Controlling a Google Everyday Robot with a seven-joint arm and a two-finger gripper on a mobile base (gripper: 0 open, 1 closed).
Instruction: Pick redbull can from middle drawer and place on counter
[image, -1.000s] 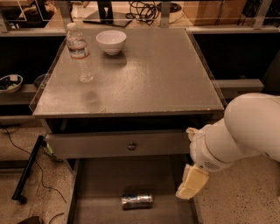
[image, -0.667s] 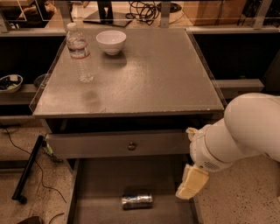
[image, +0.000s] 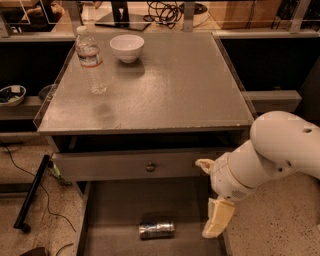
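The redbull can (image: 156, 229) lies on its side on the floor of the open middle drawer (image: 115, 212), near the drawer's front. My gripper (image: 205, 199) hangs at the drawer's right side, to the right of the can and a little above it, not touching it. Its two cream fingers (image: 218, 220) stand apart and hold nothing. The white arm comes in from the right. The counter (image: 170, 90) is the grey square top above the drawers.
A clear water bottle (image: 90, 61) and a white bowl (image: 127, 47) stand at the counter's back left. A closed drawer front with a round knob (image: 150, 166) sits above the open drawer. A black pole and cables lie on the floor at left.
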